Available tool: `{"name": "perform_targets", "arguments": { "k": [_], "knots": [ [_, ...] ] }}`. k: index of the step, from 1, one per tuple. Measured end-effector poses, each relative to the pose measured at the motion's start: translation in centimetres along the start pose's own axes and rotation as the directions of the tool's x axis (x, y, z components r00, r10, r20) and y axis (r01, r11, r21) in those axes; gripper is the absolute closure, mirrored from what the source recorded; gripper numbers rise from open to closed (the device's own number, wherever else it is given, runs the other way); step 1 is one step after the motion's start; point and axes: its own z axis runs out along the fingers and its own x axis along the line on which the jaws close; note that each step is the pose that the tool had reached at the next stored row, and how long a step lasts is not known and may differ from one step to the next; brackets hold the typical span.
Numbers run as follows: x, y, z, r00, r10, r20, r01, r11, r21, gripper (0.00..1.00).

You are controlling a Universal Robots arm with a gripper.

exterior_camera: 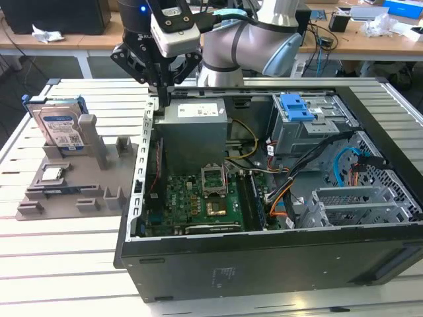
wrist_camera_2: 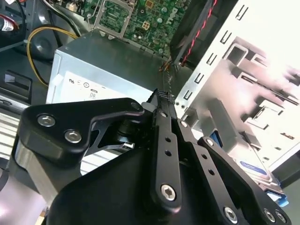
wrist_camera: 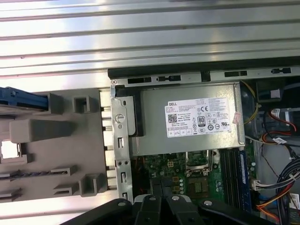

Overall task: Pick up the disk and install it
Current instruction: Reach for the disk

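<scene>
The disk (exterior_camera: pixel 59 125) is a silver hard drive with a white-and-blue label in a blue carrier. It stands upright in a grey holder (exterior_camera: pixel 79 178) on the exterior view's left, outside the computer case. My gripper (exterior_camera: pixel 160 98) hangs over the case's left wall, beside the grey power supply (exterior_camera: pixel 192 129) and well apart from the disk. Its black fingers (wrist_camera_2: pixel 164 101) are pressed together with nothing between them. In the second wrist view a corner of the disk (wrist_camera_2: pixel 255 168) peeks out behind the gripper's linkage. Its blue carrier (wrist_camera: pixel 23 98) shows in the first wrist view.
The open computer case (exterior_camera: pixel 264 264) lies on a slatted metal table (exterior_camera: pixel 66 264). Inside are a green motherboard (exterior_camera: pixel 198 198), cables, and a grey drive cage with a blue latch (exterior_camera: pixel 296 107). A small silver chip (exterior_camera: pixel 53 174) rests on the grey holder.
</scene>
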Motion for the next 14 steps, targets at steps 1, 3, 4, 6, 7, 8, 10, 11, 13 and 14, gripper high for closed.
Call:
{"name": "perform_targets", "arguments": {
  "k": [1,3,4,6,7,8,10,11,13,14],
  "knots": [
    [0.21,-0.02,-0.01,1.0000,0.000,0.0000,0.000,1.0000,0.0000,0.89],
    [0.95,-0.07,-0.03,1.0000,0.000,-0.0001,0.000,1.0000,0.0001,0.89],
    [1.59,-0.12,-0.04,1.0000,0.000,0.0000,0.000,1.0000,0.0000,0.89],
    [1.94,-0.15,-0.05,1.0000,0.000,0.0000,0.000,1.0000,0.0000,0.89],
    [2.14,-0.16,-0.06,1.0000,0.000,-0.0001,0.000,1.0000,0.0001,0.89],
    [2.32,-0.17,-0.07,1.0000,0.000,-0.0001,0.000,1.0000,0.0001,0.89],
    [2.88,-0.22,-0.08,1.0000,0.000,0.0000,0.000,1.0000,0.0000,0.89],
    [3.05,-0.23,-0.09,1.0000,0.000,-0.0001,0.000,1.0000,0.0000,0.89],
    [3.49,-0.26,-0.09,1.0000,0.000,0.0000,0.000,1.0000,0.0000,0.89],
    [3.64,-0.27,-0.10,1.0000,0.000,0.0000,0.000,1.0000,0.0001,0.89]
  ]
}}
